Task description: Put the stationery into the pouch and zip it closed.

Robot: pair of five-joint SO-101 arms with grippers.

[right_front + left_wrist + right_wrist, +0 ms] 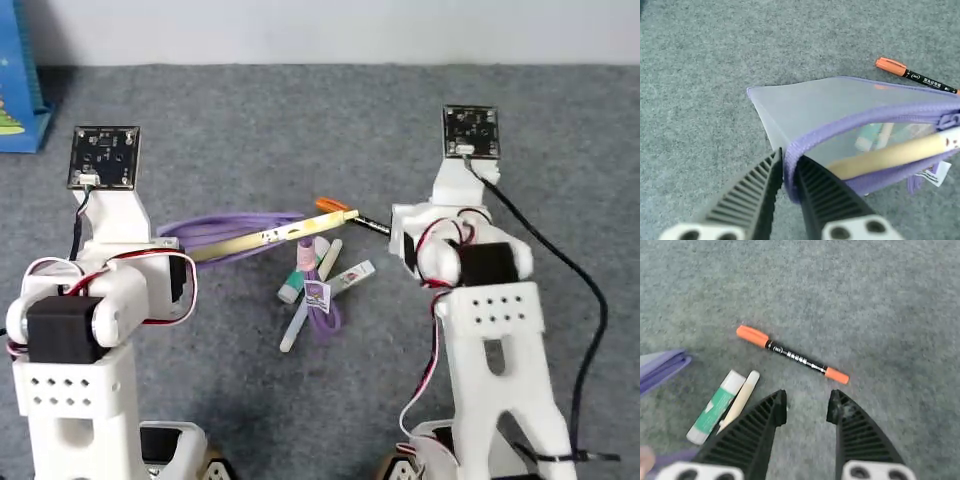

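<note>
My left gripper (785,172) is shut on the zipper edge of a translucent purple pouch (830,107) and holds its mouth open. A long cream pen (890,155) pokes out of the pouch (230,232). An orange-capped black marker (790,354) lies on the carpet just ahead of my right gripper (807,402), which is open and holds nothing. A green-and-white glue stick (715,407) and a short cream stick (742,396) lie beside that gripper. The marker (345,212) lies at the pouch's open end, with several white pens (300,318) a little nearer the arms.
Grey carpet (300,120) covers the whole table. A blue box (18,90) stands at the far left edge. The pouch's purple strap and paper tag (317,293) lie among the loose pens. The right arm's black cable (590,290) runs down the right side.
</note>
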